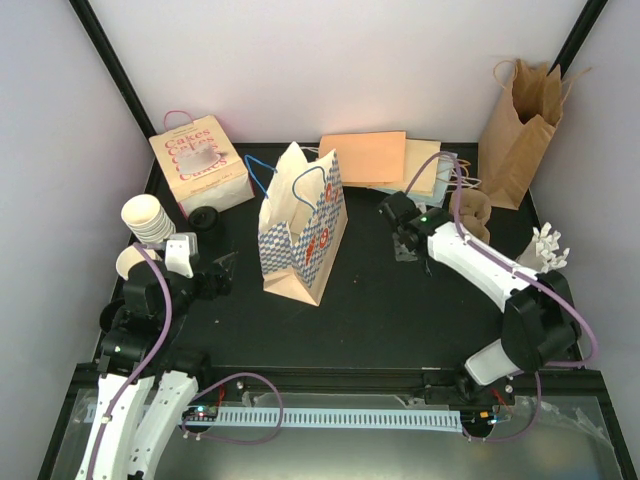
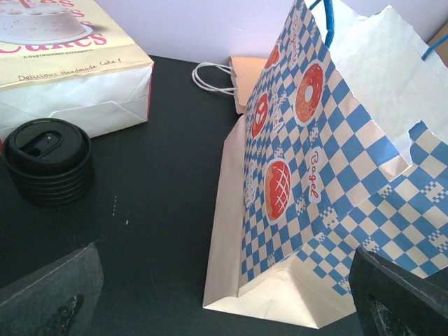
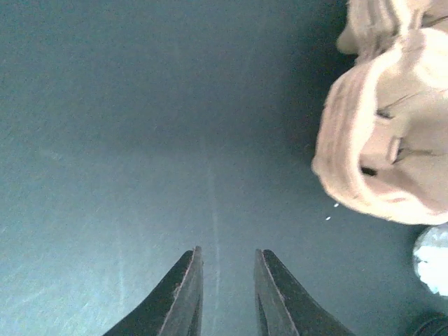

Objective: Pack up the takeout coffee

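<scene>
Two stacks sit at the left of the black table: cream paper cups and, just beside them, black lids near the cake box. The left gripper spreads wide and empty, facing the blue-checked paper bag standing mid-table. The right gripper hangs over bare tabletop beside a pulp cup carrier, jaws barely parted, holding nothing.

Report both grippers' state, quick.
Left gripper: wide open, holding nothing.
Right gripper: only narrowly open, holding nothing.
</scene>
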`<state>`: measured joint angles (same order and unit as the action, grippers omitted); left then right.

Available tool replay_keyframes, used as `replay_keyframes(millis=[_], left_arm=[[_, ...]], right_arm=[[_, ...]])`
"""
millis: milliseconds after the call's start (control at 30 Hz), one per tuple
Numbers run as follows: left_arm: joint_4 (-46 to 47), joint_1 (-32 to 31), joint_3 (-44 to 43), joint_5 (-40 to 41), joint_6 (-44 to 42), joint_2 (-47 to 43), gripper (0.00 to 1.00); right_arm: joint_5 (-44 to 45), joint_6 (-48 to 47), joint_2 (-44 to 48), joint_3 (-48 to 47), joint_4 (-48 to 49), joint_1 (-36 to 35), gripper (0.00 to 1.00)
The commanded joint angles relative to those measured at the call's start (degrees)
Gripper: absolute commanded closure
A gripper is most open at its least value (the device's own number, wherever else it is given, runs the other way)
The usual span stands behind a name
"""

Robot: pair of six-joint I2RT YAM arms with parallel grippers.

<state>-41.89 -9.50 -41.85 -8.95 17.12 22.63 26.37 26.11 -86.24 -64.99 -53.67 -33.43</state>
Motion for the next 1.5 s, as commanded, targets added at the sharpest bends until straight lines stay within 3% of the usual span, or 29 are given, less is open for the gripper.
replay_keyframes(millis=[0, 200, 267, 367, 533, 700, 1467], left_arm=[[1.52, -0.10, -0.08, -0.35, -0.16, 0.51, 0.01], [1.54, -0.14, -0.07, -0.20, -0.16, 0.55, 0.01], [1.54, -0.14, -0.03, -0.22, -0.19, 0.56, 0.01], [1.48, -0.13, -0.05, -0.24, -0.18, 0.54, 0.01], [1.52, -0.11, -0.02, -0.28, -0.18, 0.66, 0.01], [1.52, -0.16, -0.04, -0.28, -0.18, 0.63, 0.01], [1.61, -0.13, 0.01, -0.63, -0.26, 0.96, 0.01]], right_arm=[[2.61, -1.02, 0.74, -1.71, 4.31, 5.48, 0.75], [-3.28, -4.44, 0.15, -2.45, 9.32, 16.63, 0.69], [-5.64, -5.12, -0.83, -2.22, 10.63, 19.46, 0.58], [-9.58, -5.77, -1.55, -1.65, 12.57, 22.35, 0.55], [-17.59, -5.89, -1.94, 0.04, 16.18, 26.60, 0.55], [-19.72, -6.21, -3.47, 0.38, 17.81, 28.35, 0.56], [-20.09, -5.69, -9.20, 0.60, 19.18, 31.05, 0.70]])
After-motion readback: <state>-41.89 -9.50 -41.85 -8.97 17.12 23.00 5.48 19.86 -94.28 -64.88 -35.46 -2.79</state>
